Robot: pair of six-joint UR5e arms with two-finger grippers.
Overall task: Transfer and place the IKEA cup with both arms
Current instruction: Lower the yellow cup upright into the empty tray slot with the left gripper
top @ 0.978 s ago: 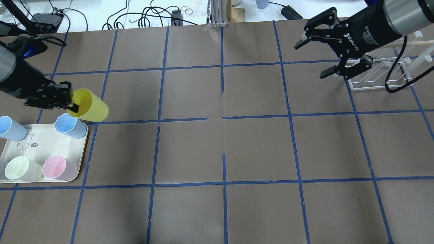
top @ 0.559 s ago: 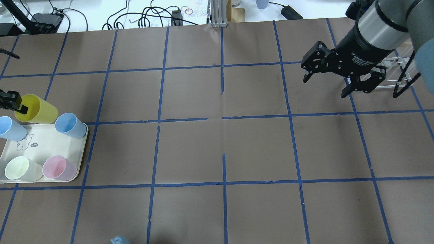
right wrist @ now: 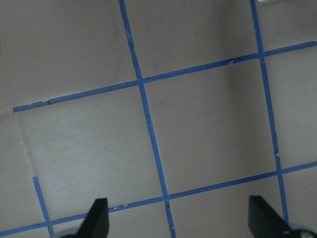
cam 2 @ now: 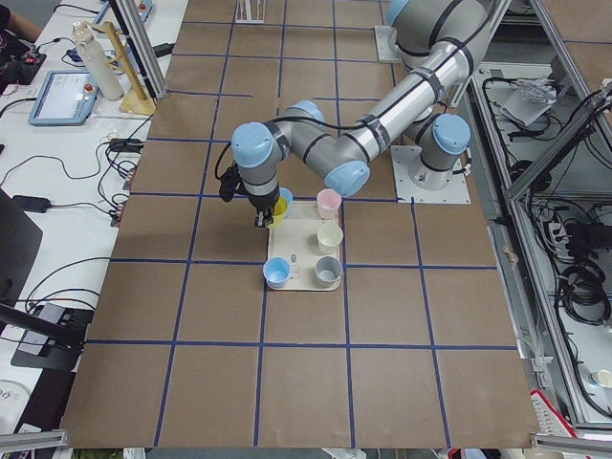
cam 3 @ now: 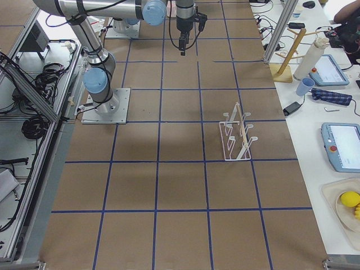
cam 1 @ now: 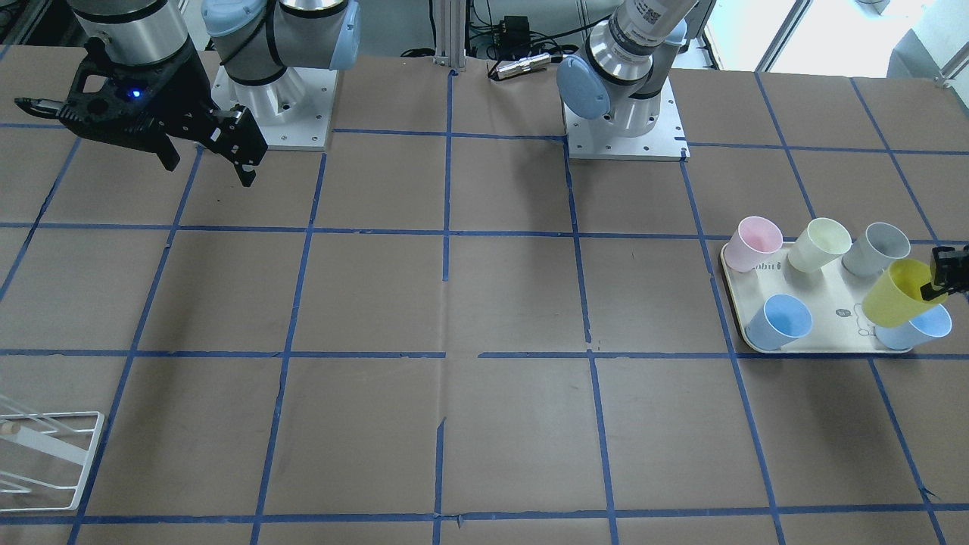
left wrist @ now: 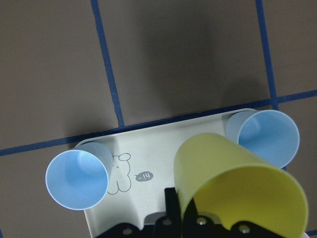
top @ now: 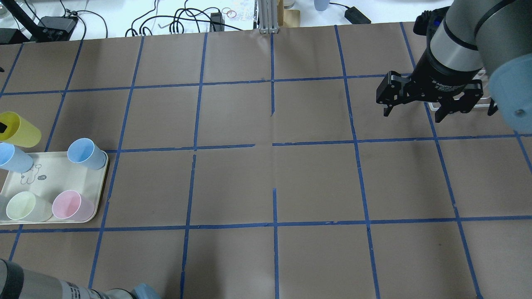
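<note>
The yellow IKEA cup (top: 21,132) hangs tilted over the far left corner of the cream tray (top: 62,178), just above a blue cup (top: 14,157). My left gripper (cam 1: 936,286) is shut on its rim, one finger inside the cup. It is mostly cut off at the view's edge. In the left wrist view the yellow cup (left wrist: 237,188) fills the lower right, above the tray (left wrist: 148,144). My right gripper (top: 412,116) is open and empty. It points down over the table's far right, with bare paper between its fingertips (right wrist: 96,218).
The tray also holds a second blue cup (top: 85,153), a pink cup (top: 70,205), a cream cup (top: 25,206) and a grey cup (cam 1: 874,248). A white wire rack (cam 3: 236,138) stands near the right gripper. Cables and gear lie along the far edge.
The left gripper carried the yellow cup leftward, to the tray's far left corner. The right gripper swung nearer and turned to point downward, still open.
</note>
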